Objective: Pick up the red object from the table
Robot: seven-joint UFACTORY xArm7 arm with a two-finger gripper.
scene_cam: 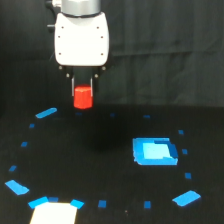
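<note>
The red object [83, 97] is a small bright red stubby block held between my gripper's two dark fingers, lifted above the black table [100, 150]. My gripper [83, 95] hangs from the white arm head at the upper left and is shut on the red object. The block's upper part sits between the fingers; its lower part shows below them.
A blue rectangular patch [155, 151] lies on the table to the exterior view's right. Blue scraps [46, 113] and small tape marks ring the table. A pale rectangular thing [54, 213] sits at the bottom edge with blue scraps beside it.
</note>
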